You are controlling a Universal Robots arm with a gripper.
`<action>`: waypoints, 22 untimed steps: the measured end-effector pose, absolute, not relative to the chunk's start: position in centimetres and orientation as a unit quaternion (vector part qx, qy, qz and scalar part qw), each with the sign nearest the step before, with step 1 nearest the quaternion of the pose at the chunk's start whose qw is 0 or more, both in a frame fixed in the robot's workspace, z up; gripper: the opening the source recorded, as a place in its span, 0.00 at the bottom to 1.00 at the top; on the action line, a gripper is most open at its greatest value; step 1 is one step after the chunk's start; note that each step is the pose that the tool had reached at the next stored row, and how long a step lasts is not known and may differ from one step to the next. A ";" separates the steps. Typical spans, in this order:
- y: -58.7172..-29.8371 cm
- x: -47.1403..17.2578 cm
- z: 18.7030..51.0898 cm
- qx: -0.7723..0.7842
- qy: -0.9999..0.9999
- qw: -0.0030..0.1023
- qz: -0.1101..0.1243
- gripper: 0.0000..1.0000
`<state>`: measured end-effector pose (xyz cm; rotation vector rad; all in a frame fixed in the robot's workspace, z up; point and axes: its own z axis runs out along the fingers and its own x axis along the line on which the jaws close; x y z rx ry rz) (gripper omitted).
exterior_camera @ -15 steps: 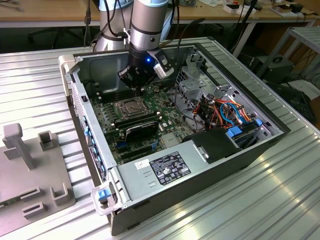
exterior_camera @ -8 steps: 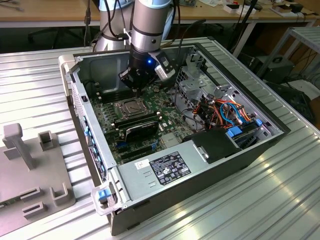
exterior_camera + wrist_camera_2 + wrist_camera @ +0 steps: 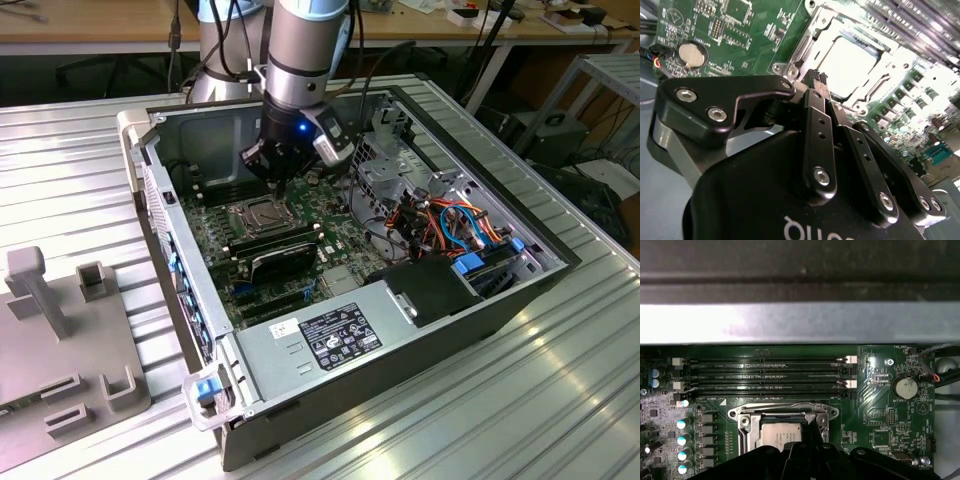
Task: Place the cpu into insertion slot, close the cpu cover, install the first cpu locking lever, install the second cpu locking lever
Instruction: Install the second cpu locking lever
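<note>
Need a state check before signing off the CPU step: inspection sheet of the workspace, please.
Surface: ribbed metal table carrying the open computer case.
Job's things: cpu sits in the insertion slot; cpu cover lies down over it; whether it is latched cannot be told.
Clutter: grey fixture block at the exterior view's left.
Grippers: gripper shut, tips at the cover's edge, nothing seen between them.
Cables: orange and blue cable bundle inside the case; black cables along the arm.
Surroundings: wooden bench behind; metal rack at the exterior view's right.
</note>
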<state>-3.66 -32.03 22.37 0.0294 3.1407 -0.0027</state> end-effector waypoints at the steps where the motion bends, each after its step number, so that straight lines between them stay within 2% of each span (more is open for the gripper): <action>1: -32.2 -3.7 22.4 0.009 1.000 0.000 -0.003 0.11; 12: -32.7 -3.7 23.6 0.009 1.000 0.001 -0.016 0.11; 22: -34.5 -3.7 23.6 0.009 1.000 0.001 -0.026 0.11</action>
